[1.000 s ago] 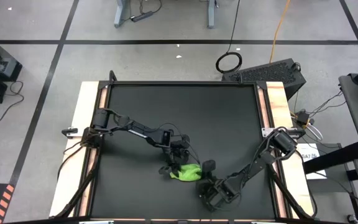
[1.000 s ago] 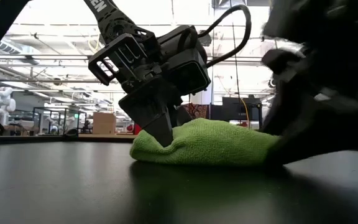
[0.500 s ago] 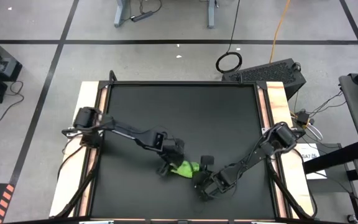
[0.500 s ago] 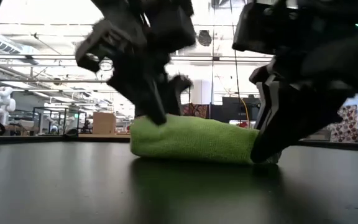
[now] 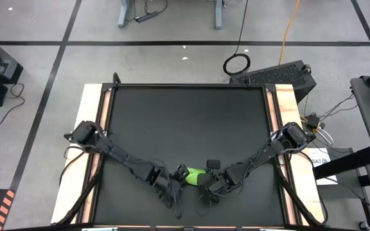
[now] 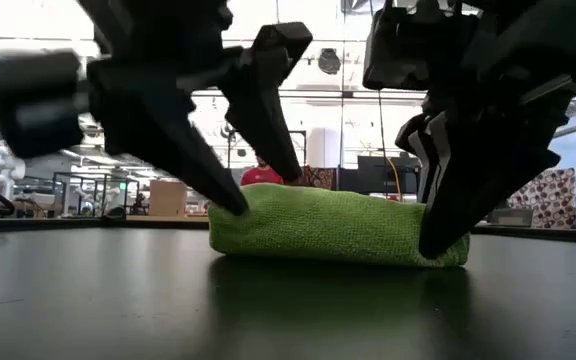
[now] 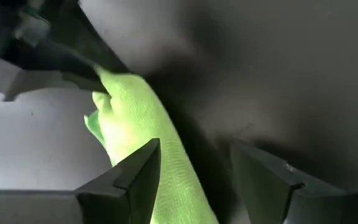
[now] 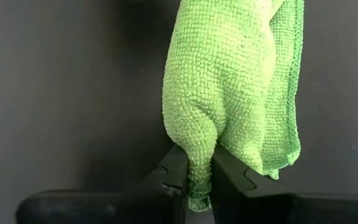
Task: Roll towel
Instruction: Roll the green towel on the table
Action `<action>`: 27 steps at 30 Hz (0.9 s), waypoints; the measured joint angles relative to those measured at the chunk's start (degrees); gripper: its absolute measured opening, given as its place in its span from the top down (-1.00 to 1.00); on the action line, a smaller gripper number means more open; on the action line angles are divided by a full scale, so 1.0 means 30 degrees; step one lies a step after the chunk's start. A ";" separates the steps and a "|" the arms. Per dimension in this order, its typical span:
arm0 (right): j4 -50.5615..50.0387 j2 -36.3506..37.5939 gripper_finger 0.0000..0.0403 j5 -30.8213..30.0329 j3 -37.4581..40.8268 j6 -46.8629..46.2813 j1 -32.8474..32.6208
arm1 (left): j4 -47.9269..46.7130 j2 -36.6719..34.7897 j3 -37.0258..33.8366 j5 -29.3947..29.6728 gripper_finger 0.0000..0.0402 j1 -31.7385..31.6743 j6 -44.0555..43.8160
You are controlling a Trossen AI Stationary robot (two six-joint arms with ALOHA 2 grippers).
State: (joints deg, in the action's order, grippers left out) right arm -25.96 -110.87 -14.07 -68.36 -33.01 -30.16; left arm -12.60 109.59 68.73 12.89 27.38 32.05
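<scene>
Black tabletop (image 5: 185, 122): one towel (image 5: 193, 174), right end effector (image 8: 195, 177) pinching it, left end effector (image 7: 191, 171) seemingly spread.

Towel (image 6: 333, 226): lime-green, nubby soft cloth, rolled/bunched into a short log lying flat on desk nr front edge, roughly mid-width. One end pinched into a narrow fold; loose layered edges show along one side.
</scene>
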 joint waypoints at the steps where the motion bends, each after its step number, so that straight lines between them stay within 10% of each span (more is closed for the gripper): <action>1: 0.0084 0.0000 0.83 0.0198 0.0000 0.0005 0.0016 | 0.0298 0.0334 0.0000 0.0500 0.00 0.0112 0.0124; 11: 0.0904 0.0022 0.81 0.2295 -0.0015 0.0100 0.0084 | 0.1492 0.1520 0.0029 0.1123 0.00 -0.1061 -0.0845; 27: -0.1107 0.2891 0.25 0.2092 0.0000 0.1251 -0.0375 | 0.1801 0.2437 0.0124 -0.6222 0.00 -0.4009 -0.4063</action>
State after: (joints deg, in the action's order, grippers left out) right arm -29.28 -102.20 -7.79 -68.36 -29.26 -31.29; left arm -7.20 116.90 69.10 -5.78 15.35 19.86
